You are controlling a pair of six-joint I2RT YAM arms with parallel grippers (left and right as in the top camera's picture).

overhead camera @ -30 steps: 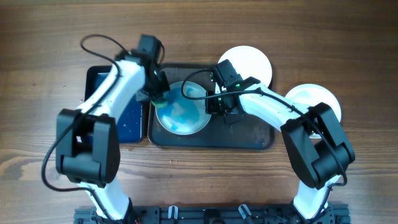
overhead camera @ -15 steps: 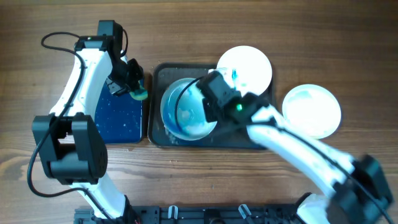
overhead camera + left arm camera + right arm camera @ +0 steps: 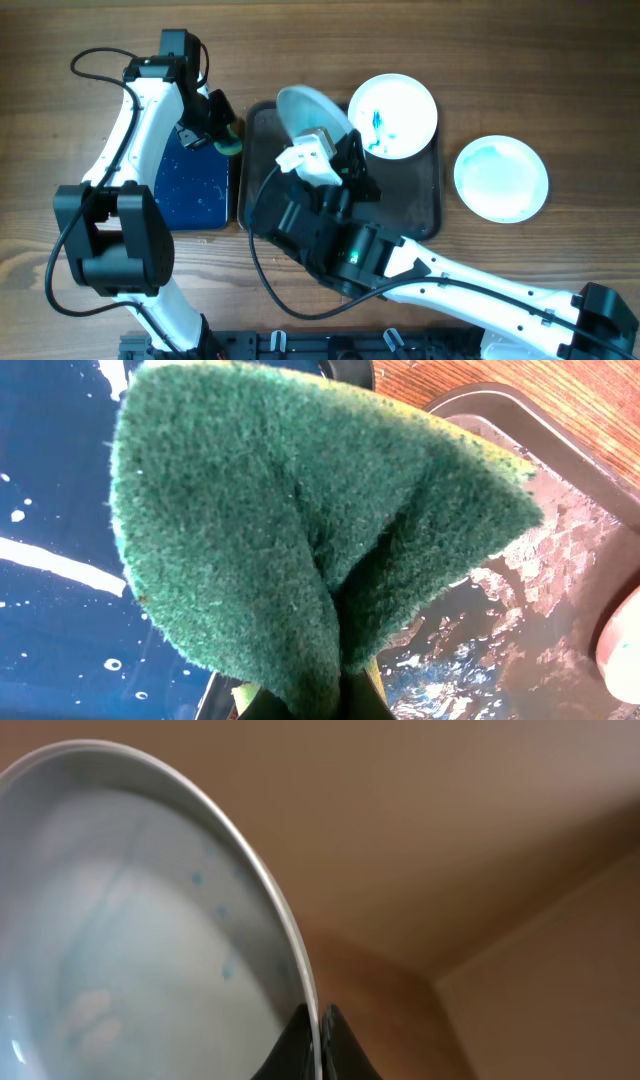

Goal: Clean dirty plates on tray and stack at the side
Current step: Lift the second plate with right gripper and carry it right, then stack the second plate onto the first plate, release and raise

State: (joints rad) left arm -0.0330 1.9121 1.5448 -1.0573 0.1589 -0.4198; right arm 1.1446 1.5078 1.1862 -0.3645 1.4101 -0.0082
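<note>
Wood-grain tabletop runs under everything. At the left, the left gripper (image 3: 226,137) is clenched on a folded green sponge (image 3: 300,530), hanging over the seam between the blue tray (image 3: 195,195) and the grey tray (image 3: 415,188). Next right, the right gripper (image 3: 313,1038) pinches the rim of a lifted plate (image 3: 312,112), held tilted above the grey tray's left half. Its face shows only faint blue specks, so I judge it mostly wiped. Further right, a smeared plate (image 3: 398,115) sits at the tray's far right corner, with blue streaks that need a scrub. Rightmost, a side plate (image 3: 500,178) lies on the table apart from the tray, seemingly the start of the stack. Count: three plates, two trays, one sponge. Roughly one plate is done, one in hand, one left.
</note>
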